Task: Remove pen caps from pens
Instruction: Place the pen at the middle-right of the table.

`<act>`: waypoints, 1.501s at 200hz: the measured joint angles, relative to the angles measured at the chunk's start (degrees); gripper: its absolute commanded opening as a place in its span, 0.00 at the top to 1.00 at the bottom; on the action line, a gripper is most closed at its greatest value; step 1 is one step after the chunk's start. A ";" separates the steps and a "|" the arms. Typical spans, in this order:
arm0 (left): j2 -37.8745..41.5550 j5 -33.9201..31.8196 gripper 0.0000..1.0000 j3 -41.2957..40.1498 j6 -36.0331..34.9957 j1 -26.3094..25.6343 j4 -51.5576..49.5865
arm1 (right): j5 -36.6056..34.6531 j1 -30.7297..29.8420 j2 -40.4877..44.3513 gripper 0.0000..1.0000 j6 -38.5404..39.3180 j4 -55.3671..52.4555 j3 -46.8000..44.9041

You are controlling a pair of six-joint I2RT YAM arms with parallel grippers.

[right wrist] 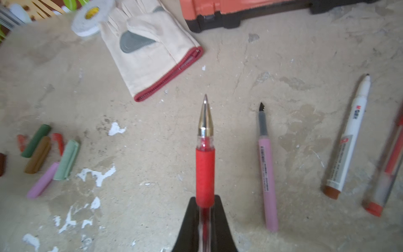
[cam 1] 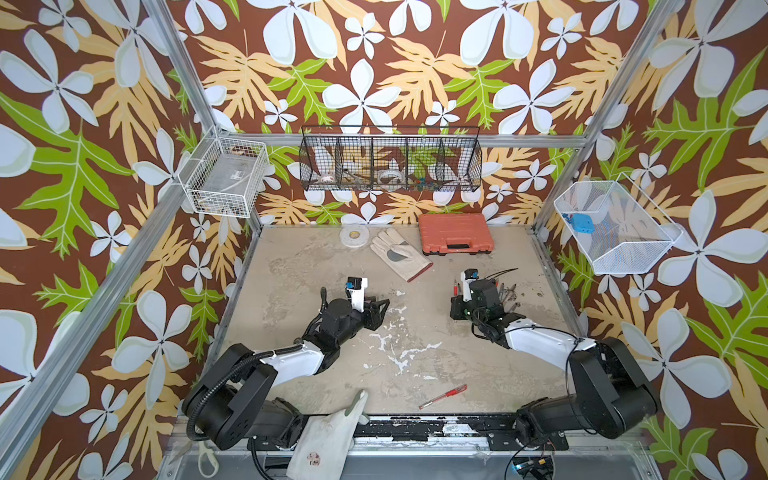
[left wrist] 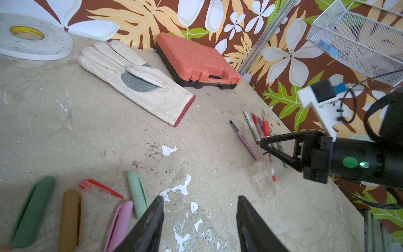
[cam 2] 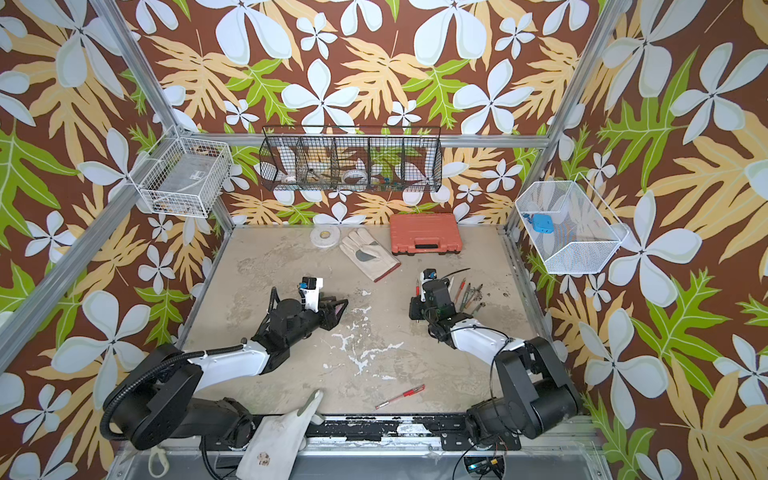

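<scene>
One white marker (right wrist: 353, 131), red "M" logo | right claw (right wrist: 205, 201) grips red pen (right wrist: 205, 172)

Dark red plastic cap (right wrist: 1, 164) cut by edge. Clear red gel pens (right wrist: 390, 172) blurred. Pink plastic cap (left wrist: 119, 224) end behind left pincer (left wrist: 200, 197) finger. Red-grip gel pen (right wrist: 205, 174) rear hidden inside right pincer (right wrist: 205, 197). Both top views: loose pens (cam 1: 505, 293) too small to sort.

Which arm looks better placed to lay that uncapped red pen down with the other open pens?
Right: the right gripper clamps the red pen, and the other uncapped pens lie just beside it. The left gripper is open and empty, near the caps.
</scene>
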State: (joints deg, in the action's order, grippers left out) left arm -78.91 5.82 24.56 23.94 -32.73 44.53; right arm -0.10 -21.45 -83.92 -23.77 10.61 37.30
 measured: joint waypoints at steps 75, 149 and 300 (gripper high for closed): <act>1.25 -0.39 0.45 -0.44 0.22 -0.07 0.26 | -4.85 0.00 -11.28 0.93 0.02 -6.43 7.56; 2.99 0.15 0.44 -0.46 0.00 -0.09 0.17 | -4.52 -0.09 -12.15 0.72 0.02 -8.41 8.44; 12.83 1.40 0.44 5.09 -8.92 -17.40 -19.87 | 6.12 -0.35 33.18 0.48 -1.73 -24.50 -2.08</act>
State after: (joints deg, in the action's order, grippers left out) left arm -66.08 7.22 29.65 15.03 -50.13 24.67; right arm 6.02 -21.80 -50.74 -25.50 -13.89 35.22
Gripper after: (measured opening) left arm 0.568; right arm 0.531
